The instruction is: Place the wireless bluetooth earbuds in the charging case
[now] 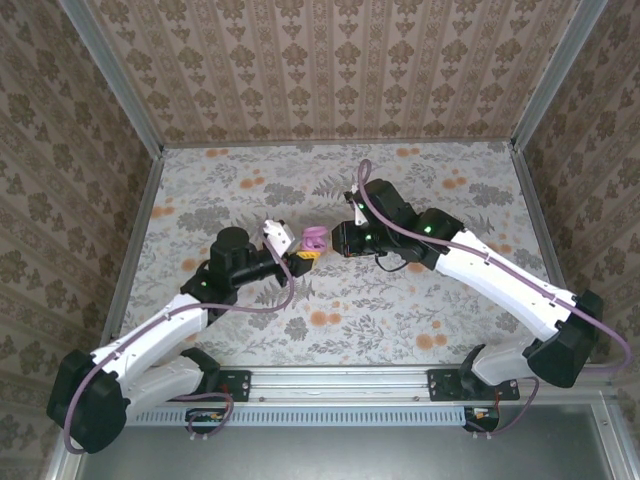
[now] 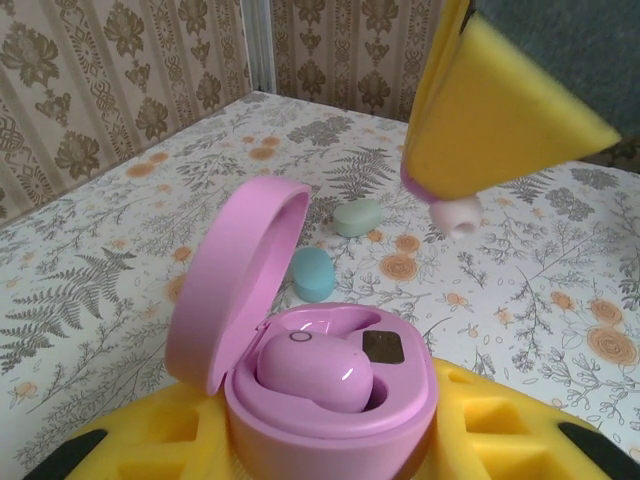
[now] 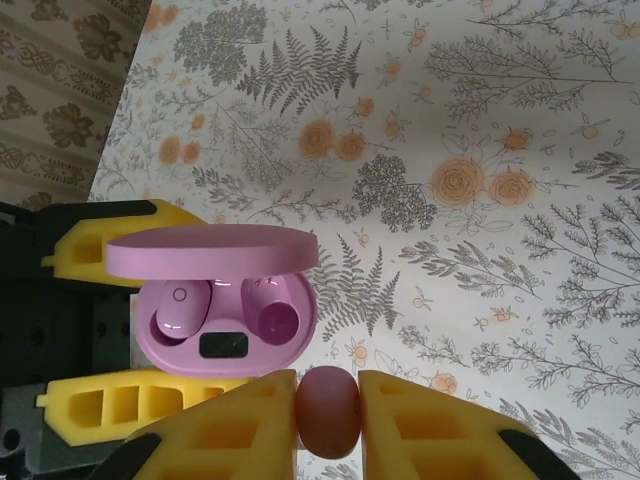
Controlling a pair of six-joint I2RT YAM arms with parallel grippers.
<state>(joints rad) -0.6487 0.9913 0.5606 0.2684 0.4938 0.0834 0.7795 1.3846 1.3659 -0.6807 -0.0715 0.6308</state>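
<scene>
- Patterned wallpaper panels (image 1: pixel 330 70) close in the cell on three sides; the worktop (image 1: pixel 400 310) is covered by a cloth printed with ferns and orange flowers.
- Left arm reaches in from the near-left corner towards the middle of the worktop. The left gripper (image 1: pixel 305 250) has its jaws pressed against both sides of the charging case (image 2: pixel 330 400), with yellow foam pads (image 2: pixel 150 430) flanking the base.
- The charging case is pink and pebble-shaped, and is held clear of the cloth with its lid (image 2: pixel 240 270) hinged open and standing up on the left side in the left wrist view.
- One pink earbud (image 2: pixel 315 372) sits in a well of the case. The second well (image 3: pixel 270 315) is vacant, as the right wrist view confirms.
- Two small rounded pieces lie on the cloth beyond the case: a cyan bud (image 2: pixel 313 273) and, just behind it, a paler mint bud (image 2: pixel 357 217). They sit near each other but apart.
- Right arm reaches in from the near-right corner and meets the left at centre. The right gripper (image 3: pixel 328 420) has its jaws pinching a second pink earbud (image 3: pixel 328 405) between yellow foam pads.
- The held earbud hangs just beside the open case, above and beyond its rim in the left wrist view, and is not in contact with it.
</scene>
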